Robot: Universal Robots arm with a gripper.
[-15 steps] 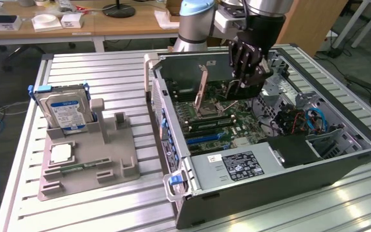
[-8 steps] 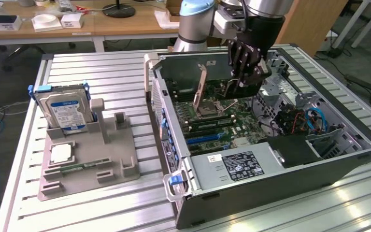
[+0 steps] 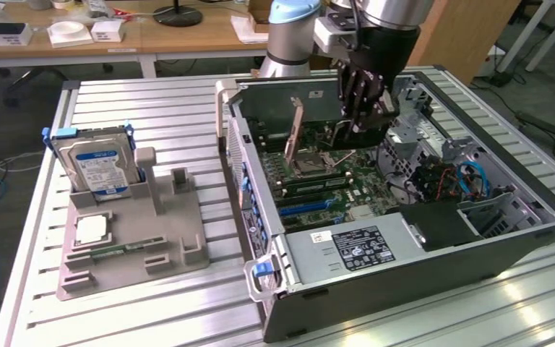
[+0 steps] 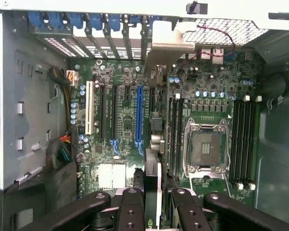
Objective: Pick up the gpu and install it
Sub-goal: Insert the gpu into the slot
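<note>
the gripper [image 3: 366, 116] hangs inside the open computer case [image 3: 509, 238], fingers closed on the gpu [image 3: 297, 119], which is held edge-on over the motherboard [image 3: 355, 184]. in the wrist view the card runs up from between the fingers [image 4: 133, 202] as a thin edge, its silver end bracket [image 4: 166, 45] reaching the rear slot openings at the case wall, just beside the blue expansion slot [image 4: 138, 115].

judged from these views, the step in hand is seating the card. to do it well, the card's lower edge should stay parallel with the slot along its whole length, the bracket should slide flush against the rear wall, and the push should go straight down without twist; whether the contacts already sit in a slot cannot be told.

the arm reaches in from the far side of the case, wrist pointing steeply down, fingers nearly vertical. on the exterior view's left, a grey fixture [image 3: 128, 238] holds a hard drive [image 3: 99, 163], well apart from the work.
</note>
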